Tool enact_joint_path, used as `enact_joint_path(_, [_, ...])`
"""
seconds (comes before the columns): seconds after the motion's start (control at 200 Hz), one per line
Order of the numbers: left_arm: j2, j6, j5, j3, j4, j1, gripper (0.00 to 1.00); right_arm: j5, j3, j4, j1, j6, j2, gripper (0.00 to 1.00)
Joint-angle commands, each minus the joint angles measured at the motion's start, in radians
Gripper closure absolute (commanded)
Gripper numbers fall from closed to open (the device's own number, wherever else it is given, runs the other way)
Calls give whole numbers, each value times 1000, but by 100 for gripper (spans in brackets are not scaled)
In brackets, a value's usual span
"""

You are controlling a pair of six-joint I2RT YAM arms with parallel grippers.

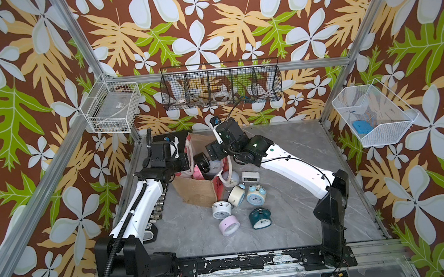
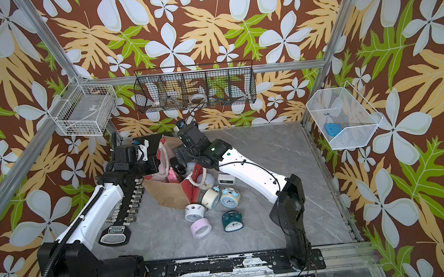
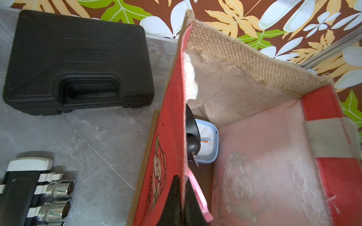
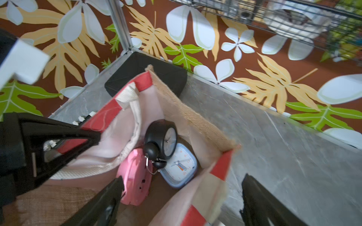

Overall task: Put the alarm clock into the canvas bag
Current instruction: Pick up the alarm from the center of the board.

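Observation:
The canvas bag (image 1: 195,193) stands open at the back left of the table, with red panels and tan burlap sides (image 3: 244,78). My left gripper (image 3: 183,197) is shut on the rim of one red panel. A black round alarm clock (image 4: 162,139) lies inside the bag on a blue square clock (image 4: 180,166) and beside a pink clock (image 4: 135,176). My right gripper (image 4: 182,182) hangs open over the bag's mouth, clear of the black clock. One of its fingers is over the inside, the other outside, with the opposite red panel's rim between them.
Several more clocks lie on the table right of the bag: white (image 1: 221,210), cream (image 1: 236,195), light blue (image 1: 256,194), teal (image 1: 260,218), lilac (image 1: 229,225). A flat black plastic case (image 3: 78,64) and a socket rail (image 2: 130,206) lie left of the bag. Wire baskets hang on the walls.

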Motion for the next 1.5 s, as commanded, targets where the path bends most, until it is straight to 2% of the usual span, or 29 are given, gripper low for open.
enact_joint_path(0.0, [-3, -8, -56, 3, -20, 6, 100, 49, -63, -66, -16, 47, -51, 6])
enact_joint_path(0.105, [-2, -12, -76, 6, -26, 8, 100, 11, -167, -51, -50, 61, -109, 7])
enact_joint_path(0.245, [-6, -13, -103, 6, -31, 13, 100, -190, -301, 5, -119, 5, -171, 11])
enact_joint_path(0.375, [-11, -21, -106, 5, -29, 20, 100, -344, -440, 73, -172, -191, -210, 7])
enact_joint_path(0.596, [-8, -24, -97, 6, -31, 23, 100, -559, -653, 237, -278, -518, -207, 8])
enact_joint_path(0.741, [-5, -24, -83, 8, -31, 22, 100, -652, -721, 320, -304, -718, -190, 7])
enact_joint_path(0.891, [-6, -24, -74, 9, -31, 24, 100, -786, -703, 328, -306, -878, -122, 8])
enact_joint_path(1.251, [-9, -27, -61, 6, -26, 25, 100, -920, -587, 321, -302, -925, 26, 10])
enact_joint_path(1.496, [-8, -27, -59, 7, -26, 24, 100, -935, -574, 342, -289, -917, 85, 13])
